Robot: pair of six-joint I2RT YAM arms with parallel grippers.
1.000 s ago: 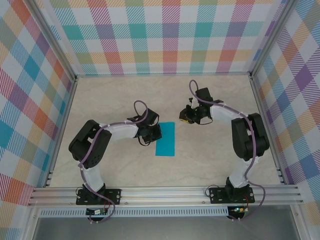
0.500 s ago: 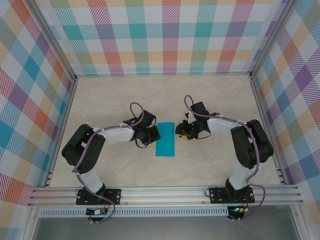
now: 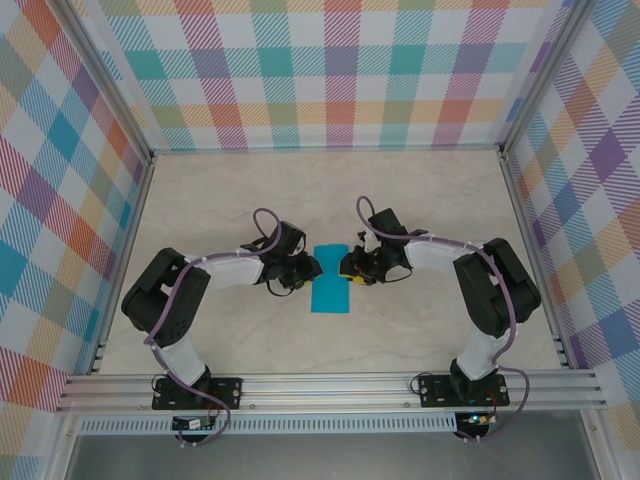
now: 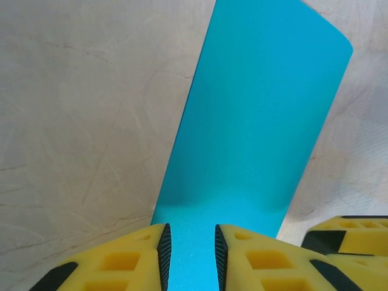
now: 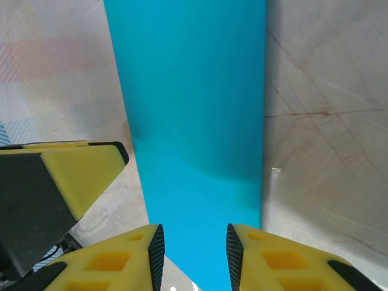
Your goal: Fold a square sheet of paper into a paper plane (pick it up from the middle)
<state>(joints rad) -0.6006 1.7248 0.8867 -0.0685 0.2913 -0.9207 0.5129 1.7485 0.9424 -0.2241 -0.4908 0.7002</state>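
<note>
We see the square sheet of paper (image 3: 330, 290), folded to a narrow strip, lying on the surface (image 3: 200, 200) between the arms. The left jaws and right jaws stand slightly spread near the middle of its long edges from opposite sides (pinching nothing), probably placed to start the next fold.

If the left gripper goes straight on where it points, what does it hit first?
The paper, lying just ahead of the left gripper and its slightly parted jaws. Whether they already touch it is unclear.

walls (image 3: 340, 80): pastel plaid | tabletop (image 3: 200, 200): beige marble | rail (image 3: 330, 385): aluminium
</note>
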